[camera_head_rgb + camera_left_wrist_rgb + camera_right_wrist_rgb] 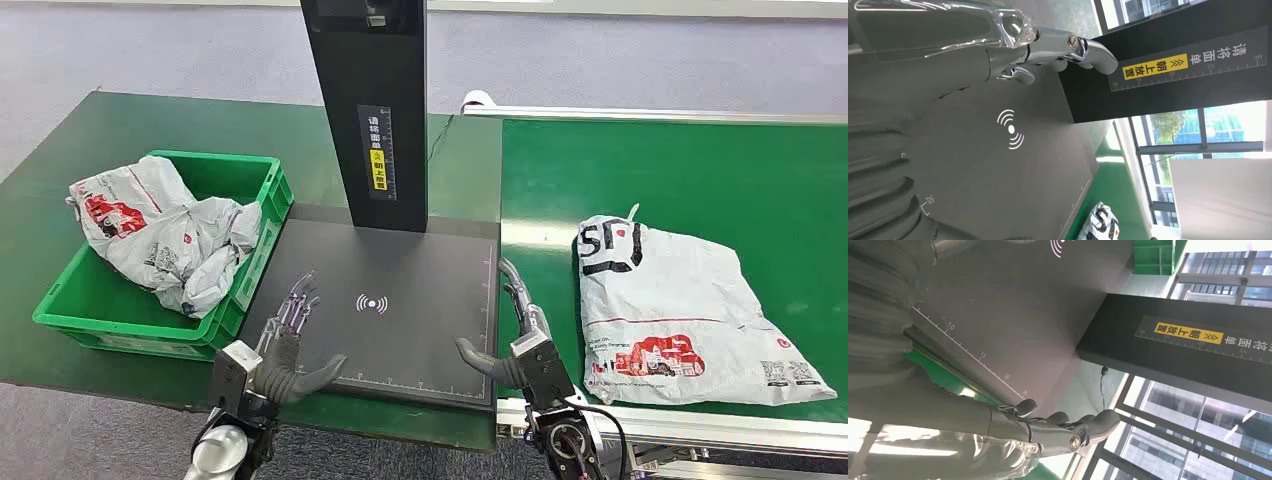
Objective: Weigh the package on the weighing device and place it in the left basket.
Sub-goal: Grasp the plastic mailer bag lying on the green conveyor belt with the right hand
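Note:
A white plastic mail package with red and black print lies flat on the green conveyor belt to the right. The weighing device is a black flat plate with a white signal mark and a tall black post behind it. Nothing lies on the plate. My left hand hovers over the plate's front left corner, fingers spread and holding nothing. My right hand is at the plate's front right edge, also spread and holding nothing, left of the package. The left green basket holds crumpled white packages.
The post carries a yellow and black label and stands at the plate's back. The green table extends behind the basket. A metal rail edges the far side of the conveyor. Grey floor lies beyond.

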`<act>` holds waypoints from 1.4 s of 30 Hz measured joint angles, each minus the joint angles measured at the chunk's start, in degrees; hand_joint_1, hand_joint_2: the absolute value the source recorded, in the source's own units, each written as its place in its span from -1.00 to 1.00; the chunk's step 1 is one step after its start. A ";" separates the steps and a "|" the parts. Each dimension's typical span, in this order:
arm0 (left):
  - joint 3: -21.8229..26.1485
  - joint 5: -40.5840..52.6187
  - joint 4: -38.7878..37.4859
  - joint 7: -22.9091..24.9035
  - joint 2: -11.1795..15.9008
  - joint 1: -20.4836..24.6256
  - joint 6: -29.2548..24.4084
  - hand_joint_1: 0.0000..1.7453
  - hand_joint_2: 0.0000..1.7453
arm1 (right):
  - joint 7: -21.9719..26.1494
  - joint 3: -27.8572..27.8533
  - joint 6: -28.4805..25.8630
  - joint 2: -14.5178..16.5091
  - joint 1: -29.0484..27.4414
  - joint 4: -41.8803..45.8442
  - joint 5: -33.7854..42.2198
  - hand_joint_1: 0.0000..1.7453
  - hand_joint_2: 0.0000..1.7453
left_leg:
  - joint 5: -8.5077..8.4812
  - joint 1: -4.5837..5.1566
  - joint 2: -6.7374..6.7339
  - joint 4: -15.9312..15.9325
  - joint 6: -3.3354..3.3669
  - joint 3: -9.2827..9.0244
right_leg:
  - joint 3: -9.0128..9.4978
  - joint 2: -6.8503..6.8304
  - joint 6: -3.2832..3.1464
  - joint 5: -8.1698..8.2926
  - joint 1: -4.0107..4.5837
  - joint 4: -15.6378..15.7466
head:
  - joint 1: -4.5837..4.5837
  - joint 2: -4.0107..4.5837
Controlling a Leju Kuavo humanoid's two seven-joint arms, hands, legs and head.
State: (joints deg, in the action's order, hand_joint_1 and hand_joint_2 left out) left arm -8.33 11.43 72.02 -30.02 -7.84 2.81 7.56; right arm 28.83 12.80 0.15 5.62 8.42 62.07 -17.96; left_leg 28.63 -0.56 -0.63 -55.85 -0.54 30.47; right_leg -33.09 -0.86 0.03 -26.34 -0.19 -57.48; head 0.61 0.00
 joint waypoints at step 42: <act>2.64 1.66 4.50 2.33 -0.02 -4.02 -0.13 -1.00 1.00 | -30.80 -20.50 -4.89 -6.39 0.50 3.60 -43.91 -1.00 1.00 | 0.01 0.01 0.06 -0.01 0.02 0.00 | 0.00 -0.02 0.01 0.01 -0.02 0.00 | 0.00 0.00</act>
State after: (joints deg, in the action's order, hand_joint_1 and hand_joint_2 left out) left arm -5.69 13.09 76.52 -27.69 -7.86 -1.21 7.43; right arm -1.97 -7.70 -4.73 -0.77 8.92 65.67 -61.87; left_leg 28.64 -0.55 -0.57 -55.86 -0.53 30.47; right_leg -33.10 -0.88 0.04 -26.33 -0.20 -57.48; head 0.61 0.00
